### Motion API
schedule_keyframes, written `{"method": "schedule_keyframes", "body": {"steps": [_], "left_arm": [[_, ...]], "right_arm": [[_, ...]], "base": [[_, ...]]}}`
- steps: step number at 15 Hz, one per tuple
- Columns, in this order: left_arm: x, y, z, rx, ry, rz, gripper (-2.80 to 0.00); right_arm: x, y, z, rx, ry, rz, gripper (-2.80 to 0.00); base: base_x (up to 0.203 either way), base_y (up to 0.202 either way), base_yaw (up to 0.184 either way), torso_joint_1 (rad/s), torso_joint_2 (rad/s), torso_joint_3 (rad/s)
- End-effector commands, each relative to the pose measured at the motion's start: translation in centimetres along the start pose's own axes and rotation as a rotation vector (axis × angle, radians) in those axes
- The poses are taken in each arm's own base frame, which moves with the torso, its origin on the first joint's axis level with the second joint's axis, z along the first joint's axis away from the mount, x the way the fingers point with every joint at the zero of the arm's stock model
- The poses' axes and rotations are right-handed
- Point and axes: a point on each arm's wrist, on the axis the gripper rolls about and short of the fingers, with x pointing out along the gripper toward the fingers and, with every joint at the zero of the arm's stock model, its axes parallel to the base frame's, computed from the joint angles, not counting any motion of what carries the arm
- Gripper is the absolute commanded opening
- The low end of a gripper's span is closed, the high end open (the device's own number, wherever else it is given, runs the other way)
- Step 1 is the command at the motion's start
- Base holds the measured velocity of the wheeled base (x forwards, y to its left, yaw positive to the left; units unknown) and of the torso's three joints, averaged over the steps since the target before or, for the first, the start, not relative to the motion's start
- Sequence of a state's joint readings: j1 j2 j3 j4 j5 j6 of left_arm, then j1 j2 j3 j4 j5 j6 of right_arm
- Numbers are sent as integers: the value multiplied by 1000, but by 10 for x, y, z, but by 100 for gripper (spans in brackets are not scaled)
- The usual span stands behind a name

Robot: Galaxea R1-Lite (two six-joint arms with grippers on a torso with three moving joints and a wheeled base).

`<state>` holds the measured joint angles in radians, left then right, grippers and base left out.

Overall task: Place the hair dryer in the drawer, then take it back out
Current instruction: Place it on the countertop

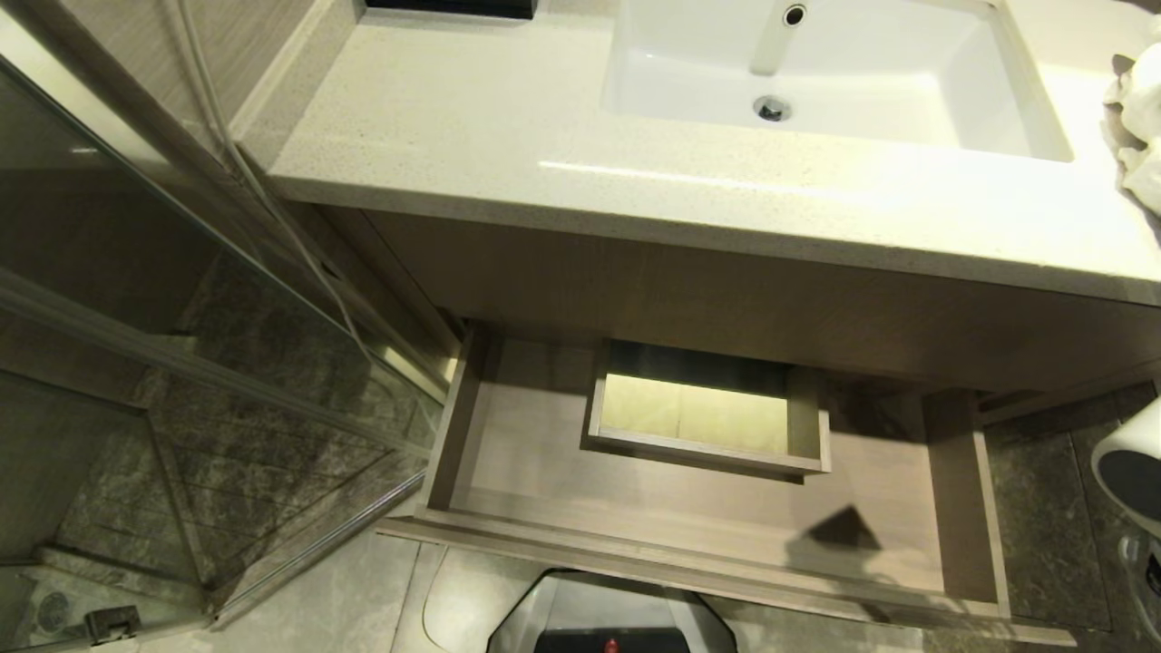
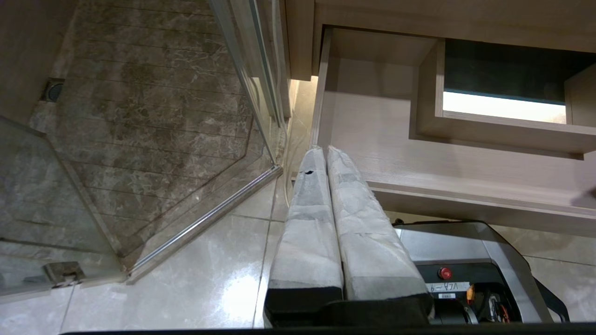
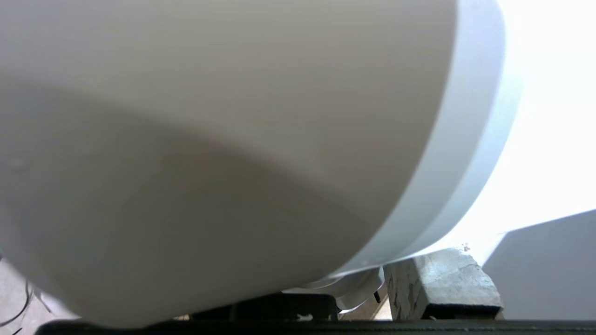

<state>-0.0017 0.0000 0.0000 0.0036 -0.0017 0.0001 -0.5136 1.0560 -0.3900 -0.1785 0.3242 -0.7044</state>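
Inside pulled-out drawer point(image 1: 508, 472), bare wood

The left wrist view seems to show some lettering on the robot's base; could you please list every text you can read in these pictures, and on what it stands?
White label on the robot's base, beside the red button: upside down in this view and too small to read with certainty.
Small white sticker on the robot's base: too small to read.
Drawer, countertop, sink, hair dryer: no text visible.
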Motion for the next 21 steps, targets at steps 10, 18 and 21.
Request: {"method": "schedule_keyframes", "body": {"steps": [10,18,21], "left_arm": [[0,0,0,0,1,0,-280],[0,0,0,0,1,0,-280],[0,0,0,0,1,0,-280]], "right_arm": [[-1,2,-2,-2,4,4,-280],[-4,7,-4,-5,-19,32,-280],[-4,9,-4,-3,-50,82,-280]], "base": [[0,0,0,156,-290,-130],[0,0,0,3,-4,-3],[0,2,-95,1,3,0]]}}
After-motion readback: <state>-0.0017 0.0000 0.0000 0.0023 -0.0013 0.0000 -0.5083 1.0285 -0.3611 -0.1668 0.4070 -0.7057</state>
